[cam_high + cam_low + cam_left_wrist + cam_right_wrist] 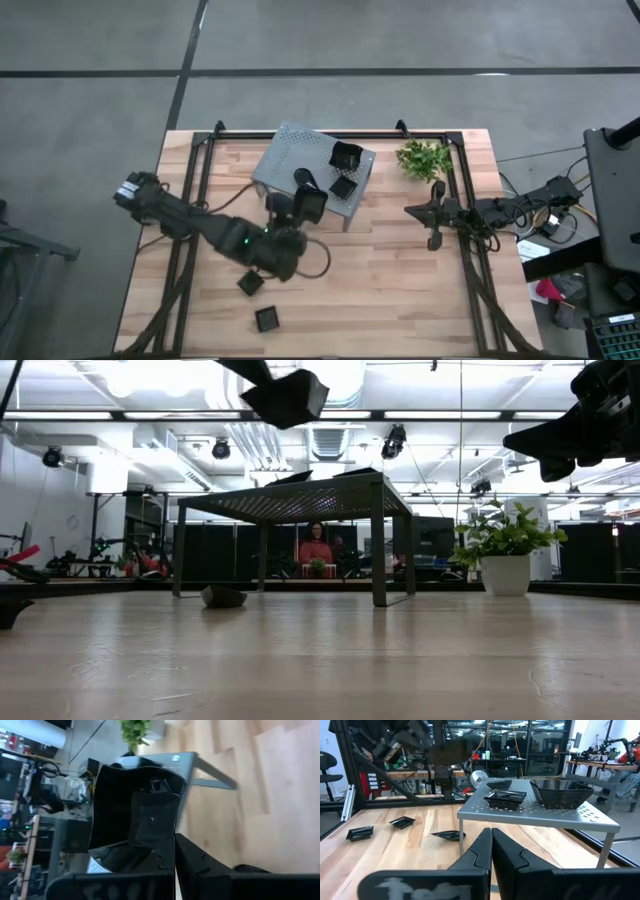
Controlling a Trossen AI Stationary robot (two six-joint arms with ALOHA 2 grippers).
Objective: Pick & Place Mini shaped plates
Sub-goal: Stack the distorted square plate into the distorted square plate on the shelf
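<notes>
Wooden table (400, 280) carries grey shelf (290, 155). Left gripper (305, 205), beside its edge, clamps what appears a square plate (132, 815). Right gripper (433, 240) waits closed, empty.

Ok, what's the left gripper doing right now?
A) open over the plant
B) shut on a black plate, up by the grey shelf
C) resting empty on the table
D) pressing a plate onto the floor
B: the left gripper is shut on a black square plate, raised beside the grey shelf, while the right gripper waits shut and empty.
</notes>
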